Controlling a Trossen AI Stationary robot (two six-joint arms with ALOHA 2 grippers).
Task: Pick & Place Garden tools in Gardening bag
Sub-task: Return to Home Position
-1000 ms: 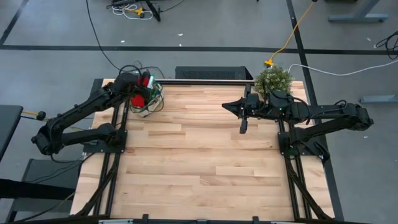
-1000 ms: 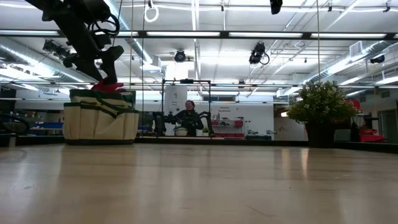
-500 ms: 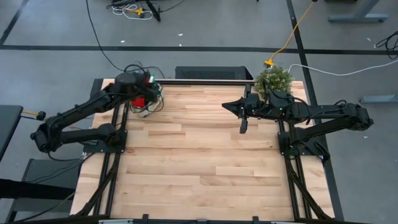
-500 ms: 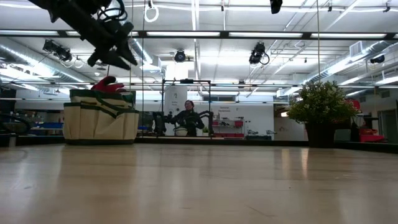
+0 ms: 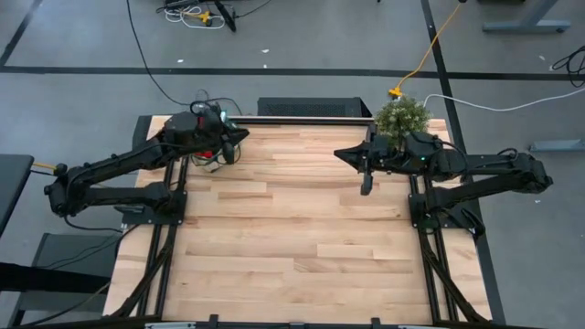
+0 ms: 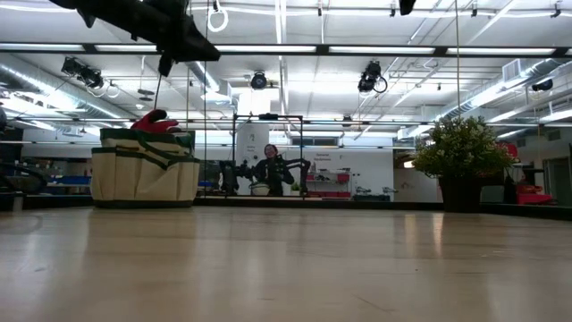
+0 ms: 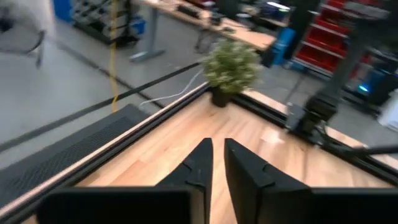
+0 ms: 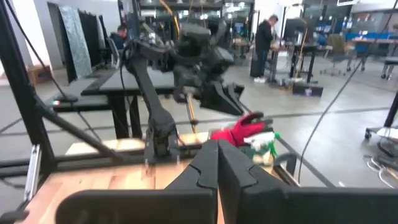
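Nearest, bare planks of the wooden table (image 5: 292, 265), with no tool in sight on them. Farther in and right of centre, the right gripper (image 8: 217, 147): raised off the boards, pointing left, fingers pressed together on nothing. Starting to draw back to the right, well apart from the bag.

Farther again, toward the far left, the left gripper (image 7: 217, 146): high over the table, pointing right toward the far-right corner. Fingers drawn almost together, only a thin slit between, nothing in them. Below it and a little to the left, in the far-left corner, the gardening bag (image 6: 145, 168), upright on the boards. Red glove (image 6: 154, 121) poking out of its top (visible from the right wrist too, bright against the dark arm). Other garden tools presumably down inside, hidden by the fabric walls.

By the look of it, packing done and only the retreat home left. Key to that: the bag lying under the left arm's wrist, left of and below the fingertips, far closer to this arm than to the right one. Hence a homeward path straight over the bag's mouth and the upstanding glove. Best kept high until past the rim, to avoid snagging glove or handle.

In the far-right corner, the bushy plant (image 6: 460, 148) in its dark pot. Beyond the table, a person (image 6: 271, 168) in the workshop
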